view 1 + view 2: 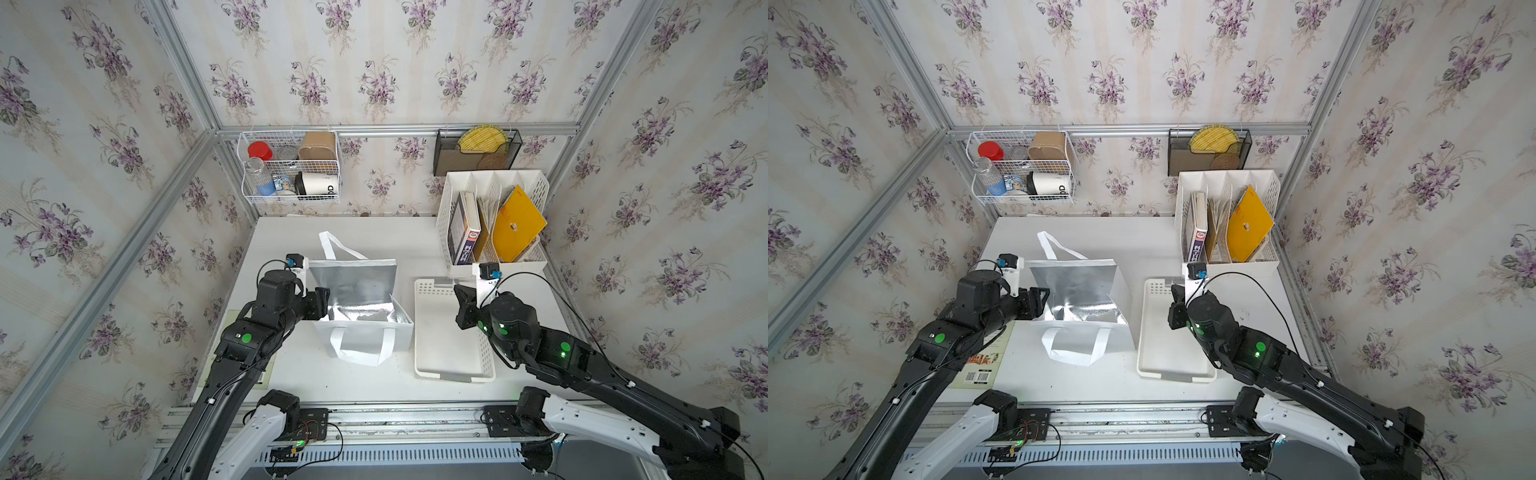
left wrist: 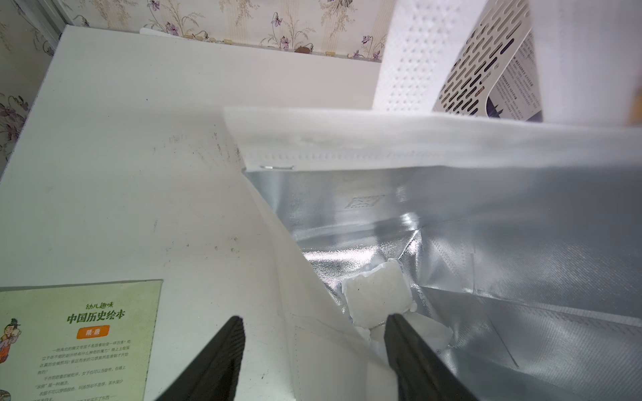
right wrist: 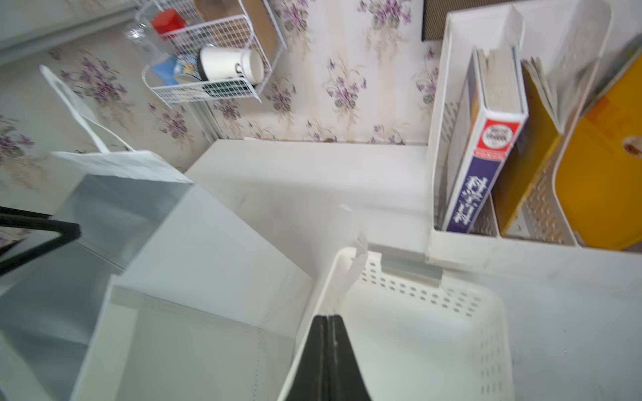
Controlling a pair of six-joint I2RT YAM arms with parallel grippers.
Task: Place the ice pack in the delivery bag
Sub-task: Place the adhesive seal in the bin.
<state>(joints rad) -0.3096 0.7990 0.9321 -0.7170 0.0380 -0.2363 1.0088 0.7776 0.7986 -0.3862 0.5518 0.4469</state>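
My left gripper (image 2: 314,317) is open at the delivery bag (image 1: 361,336), which stands upright on the white table (image 1: 291,374) with its mouth wide and its silver lining showing. The two black fingers (image 2: 225,354) are spread well apart and straddle the bag's near side wall, one outside over the table and the other inside the bag, and they clamp nothing. The ice pack (image 2: 377,295) lies at the bottom of the bag, a small whitish pouch against the foil, just past the tip of the inner finger. In a top view it is a pale lump low inside the bag (image 1: 372,318). One strap handle of the bag hangs down its front and the other stands up at its back. My right gripper (image 3: 328,316) is closed, its fingers pressed flat together, and I cannot see anything between them. It hovers over the far end of a low white perforated tray (image 1: 419,332) that sits just beside the bag on my right. A picture book (image 2: 80,340) lies flat on the table on the bag's other side, partly under my left arm.
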